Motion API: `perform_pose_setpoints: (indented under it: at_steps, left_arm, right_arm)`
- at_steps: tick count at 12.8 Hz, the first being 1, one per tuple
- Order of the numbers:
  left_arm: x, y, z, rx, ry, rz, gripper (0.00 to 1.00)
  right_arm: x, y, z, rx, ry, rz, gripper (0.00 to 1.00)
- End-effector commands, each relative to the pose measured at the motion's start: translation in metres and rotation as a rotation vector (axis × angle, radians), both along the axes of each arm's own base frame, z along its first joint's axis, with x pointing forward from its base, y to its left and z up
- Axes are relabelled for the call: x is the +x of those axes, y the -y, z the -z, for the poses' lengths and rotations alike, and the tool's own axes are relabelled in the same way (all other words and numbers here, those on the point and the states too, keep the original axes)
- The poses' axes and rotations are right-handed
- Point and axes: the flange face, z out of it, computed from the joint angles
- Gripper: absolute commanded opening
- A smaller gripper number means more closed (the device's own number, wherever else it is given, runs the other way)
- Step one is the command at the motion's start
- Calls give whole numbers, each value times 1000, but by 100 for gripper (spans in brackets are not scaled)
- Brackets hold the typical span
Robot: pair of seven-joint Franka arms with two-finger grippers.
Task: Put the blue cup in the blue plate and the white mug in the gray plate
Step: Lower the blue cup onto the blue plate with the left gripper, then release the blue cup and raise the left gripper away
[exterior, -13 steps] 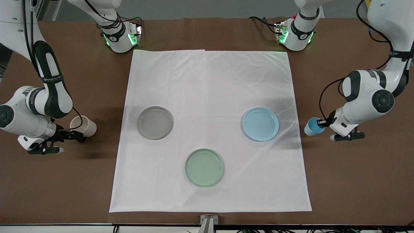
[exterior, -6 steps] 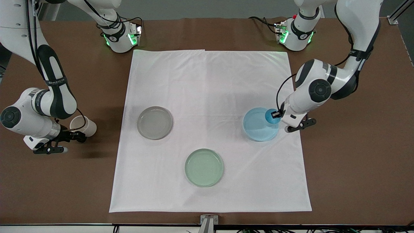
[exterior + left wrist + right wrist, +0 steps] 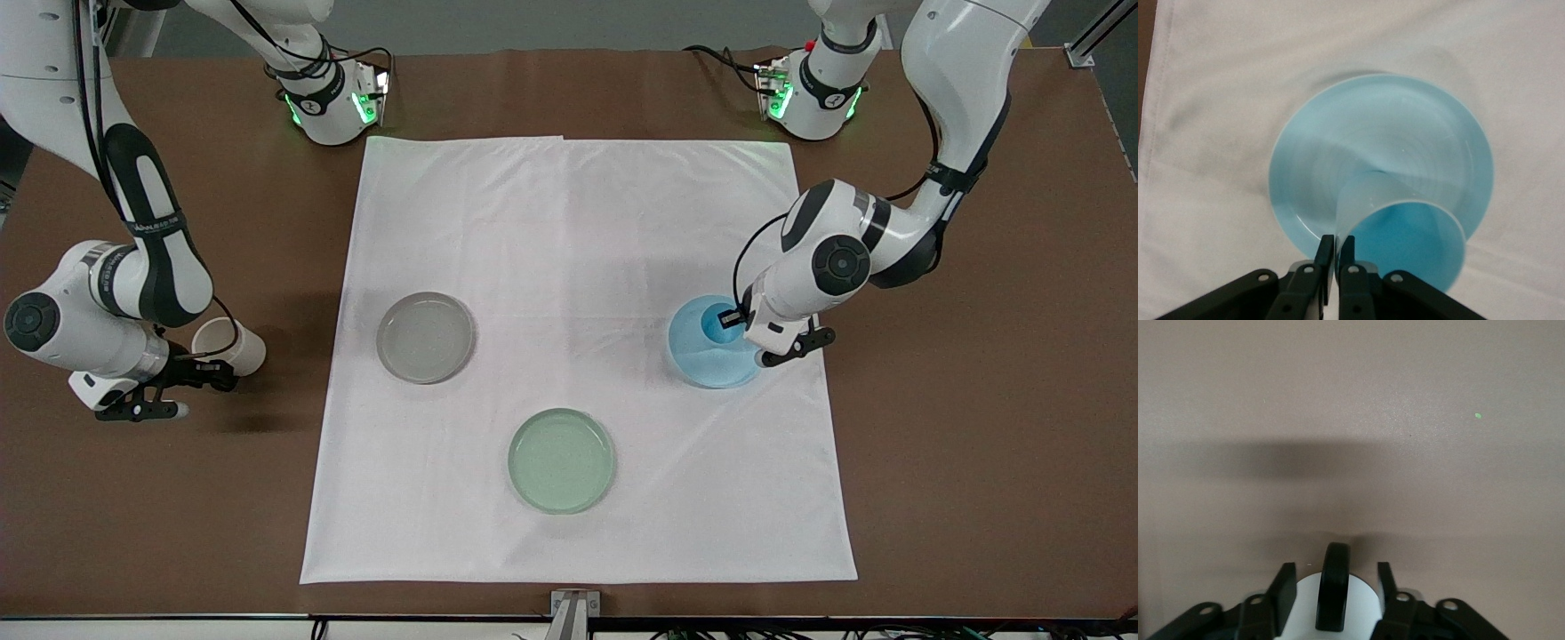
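So the left gripper (image 3: pixel 731 316) is pinching the blue cup (image 3: pixel 714 322) by its rim wall, fingers clamped either side of it, and it's hanging over the blue plate (image 3: pixel 702 364), a bit toward the plate's edge at the left arm's end of the table. I'd call this the placing step for the cup: it looks like it needs to come down inside the raised rim and then get let go. The right gripper (image 3: pixel 206 372) sits at the white mug (image 3: pixel 229 344) out on the bare brown table (image 3: pixel 978 489), off the white cloth (image 3: pixel 578 231); in the right wrist view its fingers (image 3: pixel 1286 585) straddle the dark handle (image 3: pixel 1333 593) and aren't closed on it yet. The gray plate (image 3: pixel 426 337) is well apart from the mug, and the path looks open. The green plate (image 3: pixel 561 460) sits nearer the camera, out of both routes.
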Motion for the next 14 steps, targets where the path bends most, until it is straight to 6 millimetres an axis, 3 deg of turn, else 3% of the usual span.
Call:
perform_pose_setpoints:
  at_steps: [1, 3, 6, 8, 10, 12, 14]
  left_arm:
    - [12, 1, -15, 6, 30, -15, 100]
    - [30, -7, -44, 11, 58, -17, 100]
    - [75, -24, -134, 78, 115, 130, 100]
    - [97, -52, -190, 86, 131, 148, 100]
    - [110, -96, -236, 86, 154, 166, 100]
    - [106, -138, -281, 110, 156, 147, 100]
    - [89, -175, -319, 133, 164, 231, 100]
  right_arm:
    - [-5, 3, 4, 20, 0, 6, 45]
    - [-6, 4, 5, 20, -2, 8, 36]
    - [-6, 5, 5, 20, -2, 11, 21]
    - [-5, 4, 4, 20, -2, 7, 10]
    - [-5, 2, 1, 21, -3, -2, 5]
    - [-3, -6, -19, 32, -34, -23, 3]
    - [2, -33, -69, 47, -75, -58, 2]
